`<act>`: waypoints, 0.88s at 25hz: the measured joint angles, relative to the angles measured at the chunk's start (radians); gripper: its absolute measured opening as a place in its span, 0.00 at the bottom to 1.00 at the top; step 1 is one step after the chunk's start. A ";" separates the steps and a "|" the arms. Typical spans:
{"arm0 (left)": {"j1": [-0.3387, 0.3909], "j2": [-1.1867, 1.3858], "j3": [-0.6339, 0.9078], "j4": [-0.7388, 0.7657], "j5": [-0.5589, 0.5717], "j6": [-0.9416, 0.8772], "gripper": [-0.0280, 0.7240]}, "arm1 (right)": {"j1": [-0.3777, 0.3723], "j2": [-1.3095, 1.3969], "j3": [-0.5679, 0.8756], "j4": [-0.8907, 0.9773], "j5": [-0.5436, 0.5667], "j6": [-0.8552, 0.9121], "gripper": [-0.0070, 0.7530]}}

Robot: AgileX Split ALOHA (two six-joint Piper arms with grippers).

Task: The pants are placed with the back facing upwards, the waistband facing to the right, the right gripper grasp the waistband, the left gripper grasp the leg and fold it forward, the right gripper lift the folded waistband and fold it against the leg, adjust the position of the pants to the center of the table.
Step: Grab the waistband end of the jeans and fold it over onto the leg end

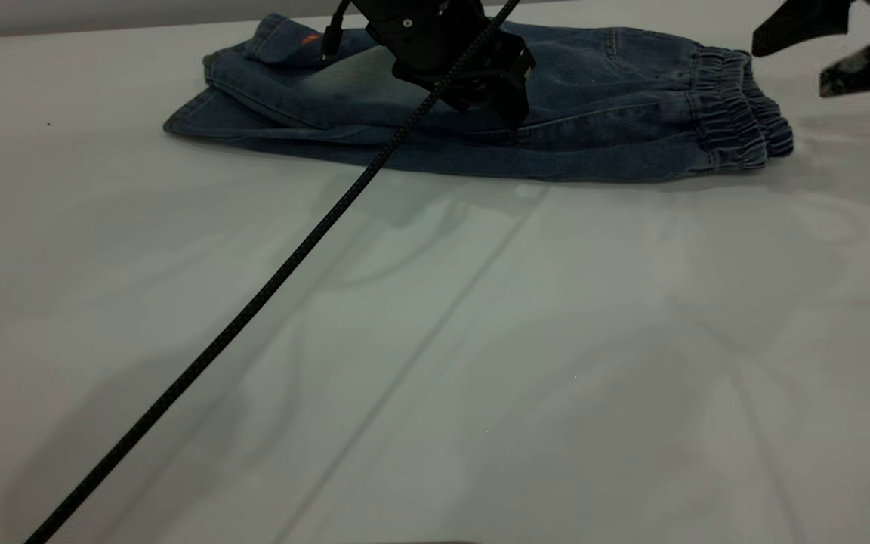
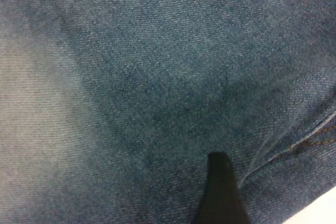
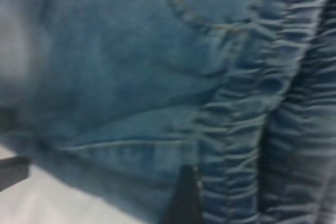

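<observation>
Pants [image 1: 593, 113] lie folded lengthwise near the far edge of the table [image 1: 480, 363], long axis running left to right in the exterior view. Waistband [image 1: 741, 109] sits at the right end, its gathered elastic doubled over itself in two stacked layers. At the left end the hems are stacked as well; the upper leg [image 1: 284, 41] shows a small orange mark on its turned-up part. A pale bleached patch shows on the denim toward the middle.

Left gripper [image 1: 507, 102] is down over the middle of the folded pants, its tip at or just above the denim; contact cannot be confirmed. A braided black cord [image 1: 254, 295] runs diagonally across the exterior view, in front of the gripper, to the near left corner. In the left wrist view only one dark fingertip [image 2: 220, 187] shows against the fabric, beside a stitched seam, but that claw is spread.

Right gripper [image 1: 831, 49] hangs in the air at the upper right, above and beyond the waistband, apart from the fabric. Its two fingers stand spread with nothing between them. The right wrist view looks onto the ruched waistband [image 3: 262, 129] and a curved pocket seam [image 3: 199, 14].
</observation>
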 joint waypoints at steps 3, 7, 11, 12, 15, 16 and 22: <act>0.000 0.000 0.000 0.001 0.004 0.000 0.67 | 0.000 0.014 0.000 0.043 -0.010 -0.053 0.89; 0.000 0.000 0.000 0.002 0.005 0.000 0.67 | 0.000 0.039 -0.002 0.091 -0.010 -0.137 0.87; 0.000 0.000 0.000 0.003 0.007 -0.001 0.67 | 0.000 0.079 -0.005 0.122 -0.011 -0.199 0.84; 0.000 0.000 0.000 0.003 0.007 -0.001 0.67 | 0.000 0.088 -0.005 0.127 -0.011 -0.208 0.84; 0.000 0.000 0.000 0.003 0.007 -0.001 0.67 | 0.000 0.108 -0.007 0.133 -0.004 -0.221 0.83; 0.000 0.000 0.000 0.003 0.007 -0.001 0.67 | 0.001 0.116 -0.010 0.134 0.005 -0.223 0.83; 0.000 0.000 0.000 0.003 0.007 -0.001 0.67 | 0.047 0.134 -0.027 0.140 0.058 -0.253 0.83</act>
